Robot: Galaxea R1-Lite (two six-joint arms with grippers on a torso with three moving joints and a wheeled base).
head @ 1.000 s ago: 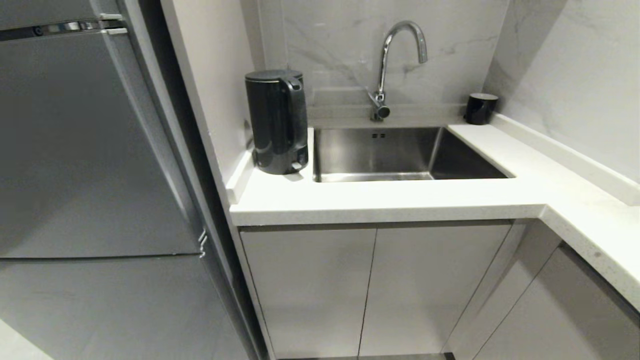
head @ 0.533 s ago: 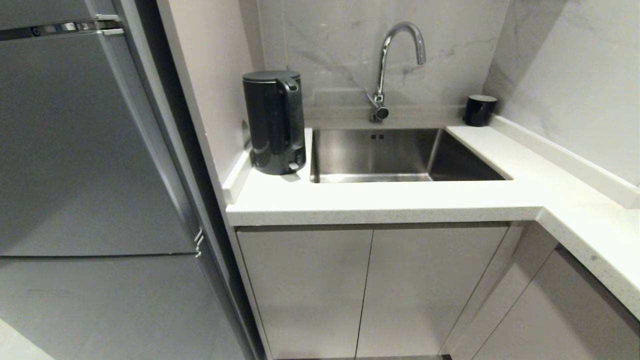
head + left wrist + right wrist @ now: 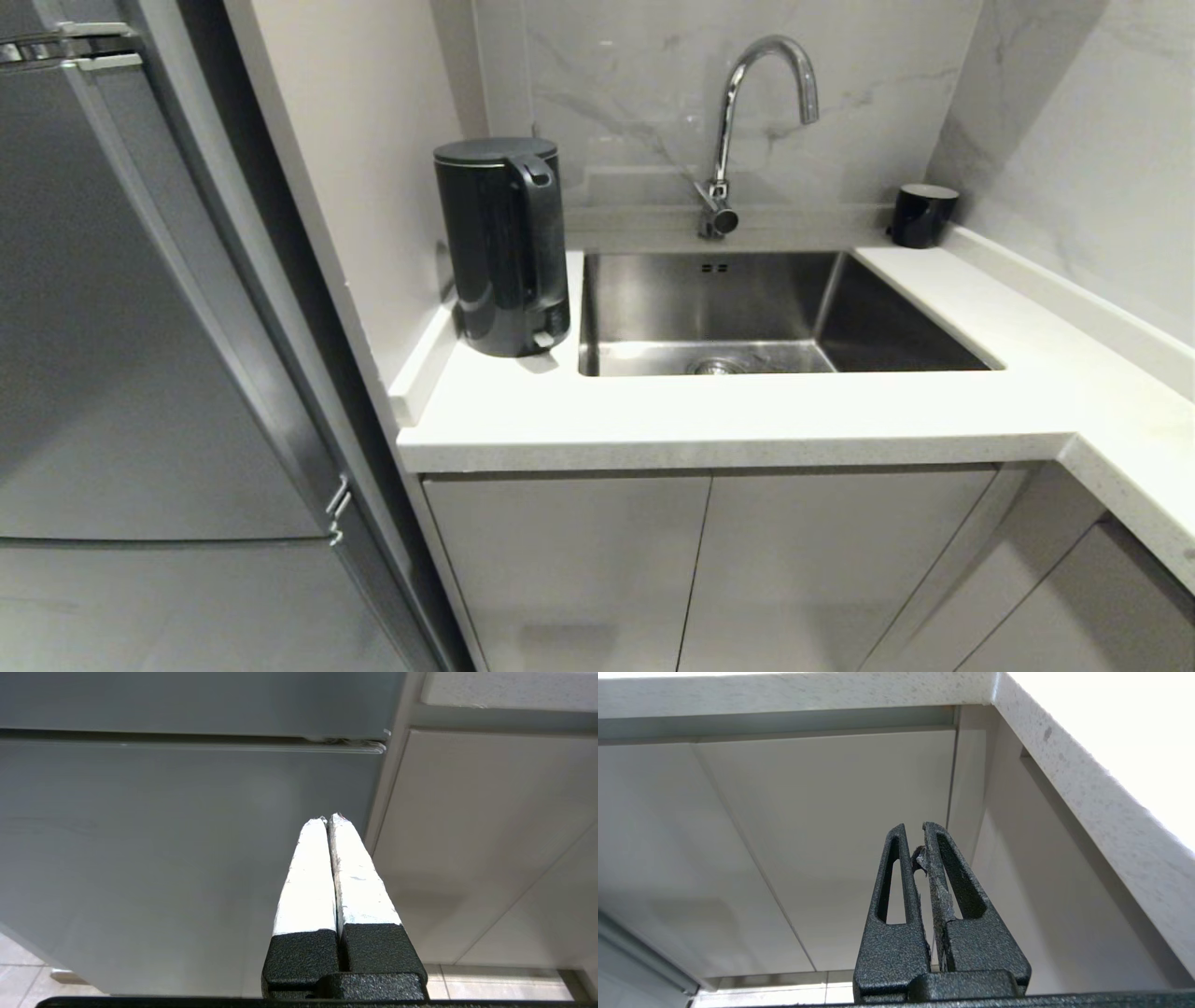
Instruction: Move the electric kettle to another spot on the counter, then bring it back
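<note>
Glossy black plastic makes up the kettle (image 3: 502,247), a tall cylinder with a flat lid and a big loop handle facing the sink (image 3: 775,313). It stands upright on the counter (image 3: 709,415), in the back left corner, just beside the sink's left rim and close to the side wall. White, finely speckled stone forms that worktop, thick-edged and turning an L to the right. Brushed steel lines the rectangular basin, and a chrome tap (image 3: 747,121) arches over it from the back. A small black cup (image 3: 922,215) sits at the far right corner. Veined marble-like tiles cover the walls; smooth pale cabinet doors (image 3: 560,569) hang below, and a grey matte fridge (image 3: 121,355) stands to the left.

Neither arm shows in the head view. Down before the fridge and cabinet fronts, the left gripper (image 3: 328,820) has its white-wrapped fingers pressed together, holding nothing. Under the counter edge, the right gripper (image 3: 913,830), of rough black slotted fingers, is nearly together at the tips, also empty.
</note>
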